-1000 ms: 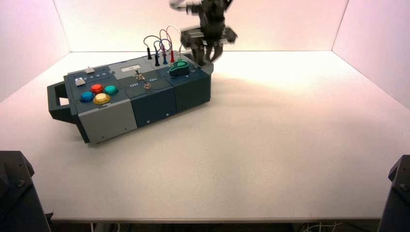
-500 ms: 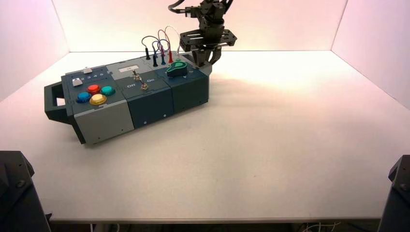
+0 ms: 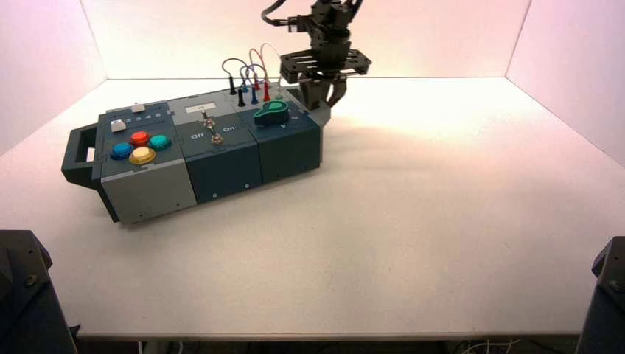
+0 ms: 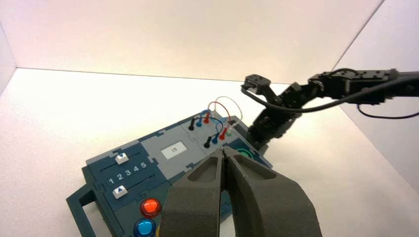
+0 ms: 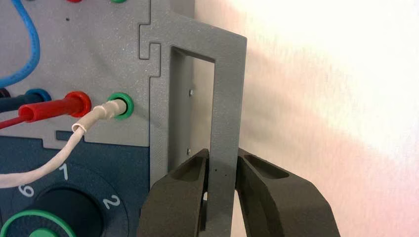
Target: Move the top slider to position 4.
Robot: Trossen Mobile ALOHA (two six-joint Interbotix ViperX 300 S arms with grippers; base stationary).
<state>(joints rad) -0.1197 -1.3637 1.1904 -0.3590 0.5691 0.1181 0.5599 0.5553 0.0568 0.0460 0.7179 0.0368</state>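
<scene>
In the high view, the right gripper (image 3: pixel 322 99) is working at the box's right end, to the right of the looped wires (image 3: pixel 254 66) plugged in beside it. Since the frame half a second ago, the box (image 3: pixel 195 151) has been turning slightly, its left handle (image 3: pixel 77 157) now lying a little farther left and the green knob (image 3: pixel 271 113) closer to the camera. The right gripper's tips are hard to make out here.

In the left wrist view, the left gripper (image 4: pixel 223 150) is waiting in front of the box, fingers together and holding nothing; it is covering part of the push-buttons and the switches. The top slider (image 4: pixel 121 158) is sitting at 3, above the digits, with position 4 (image 4: pixel 136 169) next along.

In the right wrist view, the right gripper is clamping the bar of the grey handle (image 5: pixel 227 98); the numbered dial is partly cut off.
</scene>
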